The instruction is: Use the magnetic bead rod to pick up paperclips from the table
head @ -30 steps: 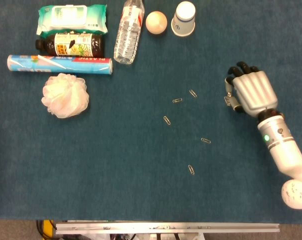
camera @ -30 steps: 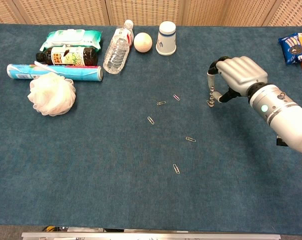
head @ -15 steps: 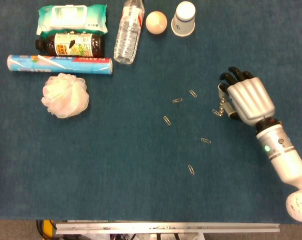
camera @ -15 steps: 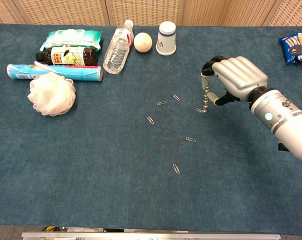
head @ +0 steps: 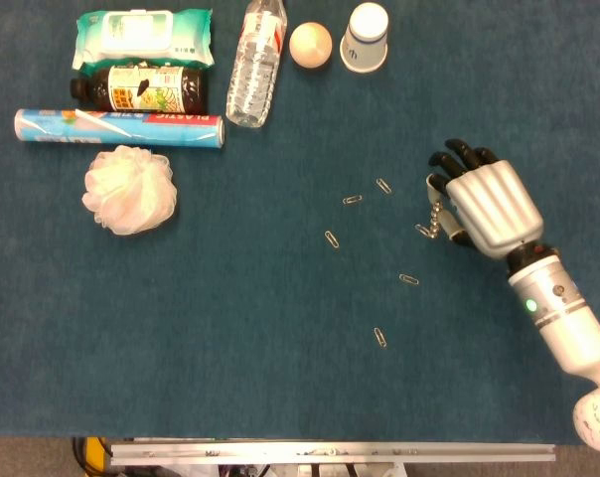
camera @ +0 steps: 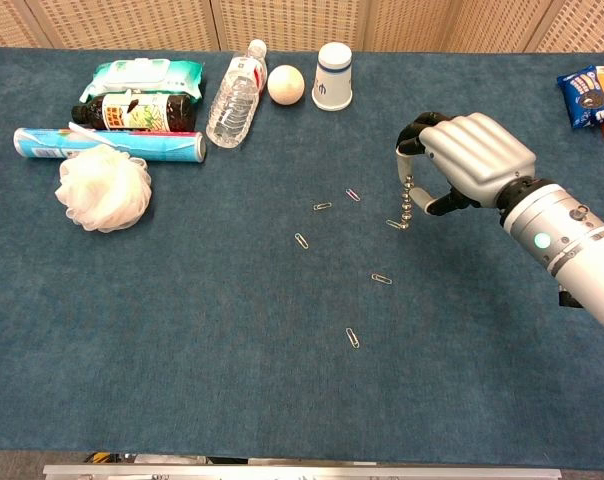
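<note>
Table (camera: 232,400), blue cloth; entries from the near edge to the far edge. Near-centre: paperclips (camera: 353,338), five loose, scattered from near the middle toward the right half, the farthest (camera: 353,194) just left of the rod tip; a sixth appears to hang already at the rod's lower end, though too small to be sure. Right side, mid-depth: right hand (camera: 467,160), fingers curled round the magnetic bead rod (camera: 406,204), which hangs upright with its tip at or just above the cloth. Left hand: not seen in either view. Risk, as a judgement: the beaded rod may swing or bend if swept fast, dropping the clinging clip or nudging loose ones aside rather than catching them; held too high, the magnet may fail to draw flat clips off the cloth. Left side: mesh bath sponge (camera: 103,187), foil roll (camera: 109,145), dark sauce bottle (camera: 134,112), wet-wipe pack (camera: 144,74). Far edge: water bottle (camera: 234,97), pale ball (camera: 286,85), paper cup (camera: 333,75); snack packets (camera: 590,97) at the far right corner. Nothing stands between rod and clips
</note>
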